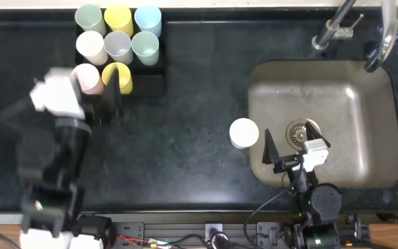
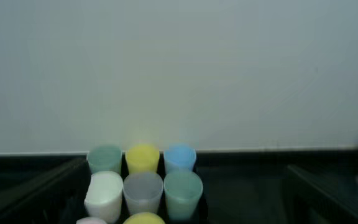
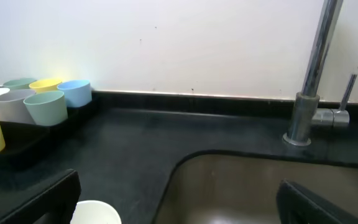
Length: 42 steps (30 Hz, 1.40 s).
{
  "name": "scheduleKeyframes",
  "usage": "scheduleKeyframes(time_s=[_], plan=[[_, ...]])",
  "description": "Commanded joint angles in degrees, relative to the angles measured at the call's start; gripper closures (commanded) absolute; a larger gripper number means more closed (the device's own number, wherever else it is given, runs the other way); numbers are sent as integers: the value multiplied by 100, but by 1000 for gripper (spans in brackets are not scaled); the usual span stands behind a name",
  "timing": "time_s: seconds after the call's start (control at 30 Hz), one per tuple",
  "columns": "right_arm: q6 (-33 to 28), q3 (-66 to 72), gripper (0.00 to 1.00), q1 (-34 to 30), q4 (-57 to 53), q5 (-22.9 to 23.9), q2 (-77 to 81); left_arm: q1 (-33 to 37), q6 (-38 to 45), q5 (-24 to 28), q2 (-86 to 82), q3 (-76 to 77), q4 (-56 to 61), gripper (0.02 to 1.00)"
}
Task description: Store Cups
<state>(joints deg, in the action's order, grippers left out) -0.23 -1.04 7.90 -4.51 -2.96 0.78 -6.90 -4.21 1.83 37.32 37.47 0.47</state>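
Cups, eight in all, stand upright in a black tray (image 1: 149, 83) at the back left of the dark counter (image 1: 185, 152). One corner slot nearest the sink (image 1: 365, 111) looks vacant. A single white cup (image 1: 244, 133) stands alone on the counter, just beside the sink's left rim. The right gripper (image 1: 290, 138) hangs at that rim, near the white cup, fingers spread wide and holding nothing. The left gripper (image 1: 108, 93) hovers at the tray's near edge, fingers also spread and empty. The task seems nearly done, with only the lone white cup left to carry to the free slot.
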Motion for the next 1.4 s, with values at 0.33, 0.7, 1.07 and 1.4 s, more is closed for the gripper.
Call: scheduleKeyframes(time_s=[0.33, 0.7, 1.07, 1.4], plan=[[7, 79, 3, -11, 28, 2, -57, 319, 269, 656, -3018, -2669, 291, 18], [4, 79, 3, -11, 31, 2, -57, 317, 245, 782, -3458, -3333, 258, 18], [7, 76, 5, -11, 28, 2, -57, 315, 251, 800, -3716, -3703, -170, 18], [7, 79, 7, -11, 31, 2, -57, 315, 251, 802, -3705, -3703, -422, 18]])
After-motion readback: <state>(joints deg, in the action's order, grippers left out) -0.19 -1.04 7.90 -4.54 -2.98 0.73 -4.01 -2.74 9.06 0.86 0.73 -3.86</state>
